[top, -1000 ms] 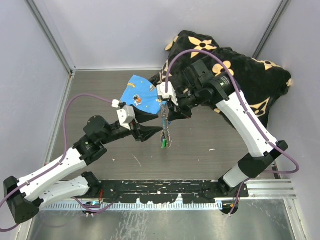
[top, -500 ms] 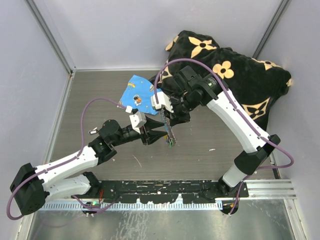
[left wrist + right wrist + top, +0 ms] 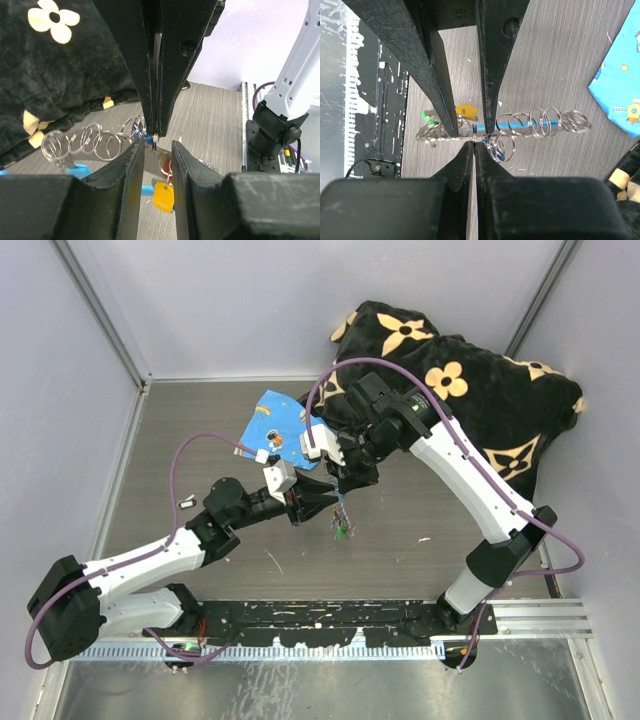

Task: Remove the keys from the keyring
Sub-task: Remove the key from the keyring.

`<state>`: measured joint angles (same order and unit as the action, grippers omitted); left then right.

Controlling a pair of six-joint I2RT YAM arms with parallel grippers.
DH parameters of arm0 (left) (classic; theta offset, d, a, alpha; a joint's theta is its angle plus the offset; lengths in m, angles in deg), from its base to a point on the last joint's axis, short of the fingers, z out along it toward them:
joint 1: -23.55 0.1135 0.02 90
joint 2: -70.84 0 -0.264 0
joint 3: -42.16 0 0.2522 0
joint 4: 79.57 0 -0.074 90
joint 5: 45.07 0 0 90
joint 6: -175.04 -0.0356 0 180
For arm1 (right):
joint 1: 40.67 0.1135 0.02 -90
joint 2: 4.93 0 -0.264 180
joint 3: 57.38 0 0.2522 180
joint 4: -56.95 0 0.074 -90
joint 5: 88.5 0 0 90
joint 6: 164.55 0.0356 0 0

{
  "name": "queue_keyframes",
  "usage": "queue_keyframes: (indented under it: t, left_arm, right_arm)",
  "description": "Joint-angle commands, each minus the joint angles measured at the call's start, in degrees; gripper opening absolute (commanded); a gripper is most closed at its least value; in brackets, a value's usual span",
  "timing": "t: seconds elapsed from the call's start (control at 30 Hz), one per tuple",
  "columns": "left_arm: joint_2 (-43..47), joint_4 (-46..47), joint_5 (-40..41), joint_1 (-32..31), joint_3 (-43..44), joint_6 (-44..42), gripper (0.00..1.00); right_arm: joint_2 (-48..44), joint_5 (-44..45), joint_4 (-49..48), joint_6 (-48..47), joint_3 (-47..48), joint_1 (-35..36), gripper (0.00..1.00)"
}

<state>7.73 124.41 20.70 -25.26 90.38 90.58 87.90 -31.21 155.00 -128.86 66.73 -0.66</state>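
Pinching keyring (image 3: 540,123), right tool (image 3: 474,143).

Reaching in tip to tip: clamped tight at the right gripper (image 3: 474,144), narrow gap at the left gripper (image 3: 158,145).

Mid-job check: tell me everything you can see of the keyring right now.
The keyring is a chain of linked silvery wire rings with a short light-blue piece along it. The right tool is shut on one ring, close to the key end. Small keys with yellow, green and reddish heads cluster at that end. The left tool straddles it, jaws apart, beside the pinch. It hangs clear of the table.
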Motion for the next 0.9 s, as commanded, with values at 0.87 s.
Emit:
queue_keyframes:
  t: [0.87]
  left_arm:
    - [0.53,-3.61,-3.04,0.18,4.81,-2.77,0.00]
  right_arm:
    - [-2.78,-3.80,-1.53,-0.01,-0.90,0.53,0.01]
